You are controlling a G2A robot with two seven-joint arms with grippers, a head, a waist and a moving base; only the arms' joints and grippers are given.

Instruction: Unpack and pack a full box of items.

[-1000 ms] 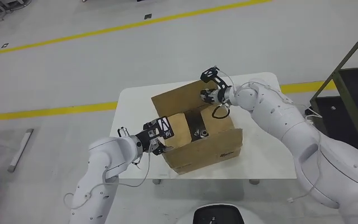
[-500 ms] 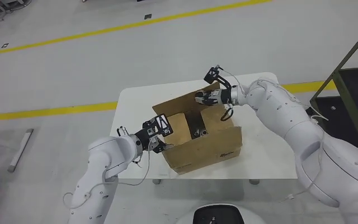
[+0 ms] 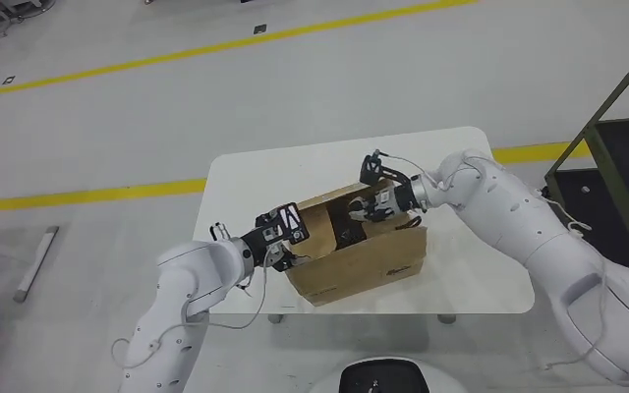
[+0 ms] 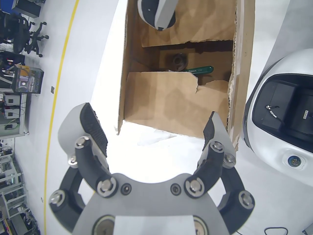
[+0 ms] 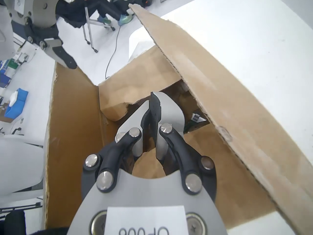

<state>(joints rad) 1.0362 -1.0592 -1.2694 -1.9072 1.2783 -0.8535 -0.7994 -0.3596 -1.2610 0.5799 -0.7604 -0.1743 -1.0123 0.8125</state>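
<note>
Our right tool [image 5: 152, 103], pressed together, has swung from the 12 o'clock flap [image 5: 207, 86] of the box [image 3: 364, 265] to above its opening; our spread left tool [image 4: 149, 110] sits farther off, at 9 o'clock.

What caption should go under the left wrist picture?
Open left gripper faces the brown cardboard box; a green-handled tool lies inside, and the right gripper hovers over its opening.

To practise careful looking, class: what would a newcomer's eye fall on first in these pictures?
A brown cardboard box sits on the white table, its flaps half open. The right tool, shut, is over its opening, while the left tool gapes open at the box's end. Deep inside lie a green handle and a dark round part.
</note>
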